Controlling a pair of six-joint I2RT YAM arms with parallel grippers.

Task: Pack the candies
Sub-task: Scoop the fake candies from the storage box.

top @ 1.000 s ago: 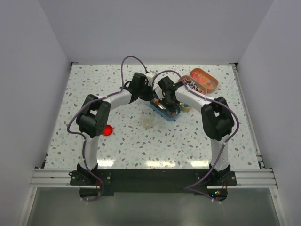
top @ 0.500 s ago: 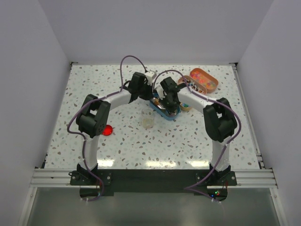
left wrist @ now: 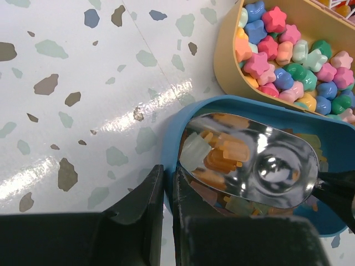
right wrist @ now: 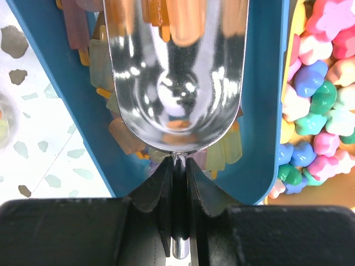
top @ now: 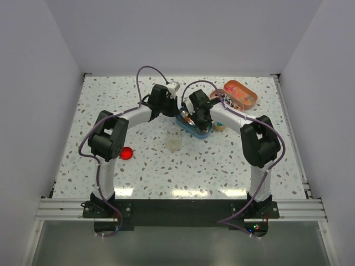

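The blue oval tin (left wrist: 166, 141) holds ice-lolly shaped candies (right wrist: 230, 147) in orange, yellow and purple. My left gripper (left wrist: 168, 178) is shut on the tin's back left rim, one finger inside and one outside. My right gripper (right wrist: 178, 164) is shut on the handle of the silver scoop (right wrist: 175, 72), whose bowl lies over the blue tin with a few orange candies (left wrist: 224, 155) in it. A beige tin (left wrist: 224, 61) beside it holds star-shaped candies (left wrist: 277, 47) in mixed colours. In the top view both grippers, left (top: 180, 116) and right (top: 195, 117), meet at the blue tin (top: 194, 127).
A small clear cup (top: 175, 144) stands in front of the blue tin. A red round lid (top: 127, 153) lies by the left arm. An orange tin (top: 242, 93) and a tin of dark and white sweets (top: 224, 100) sit at the back right.
Both grippers and the blue tin have barely moved. The scoop has stayed over the tin in the right gripper.
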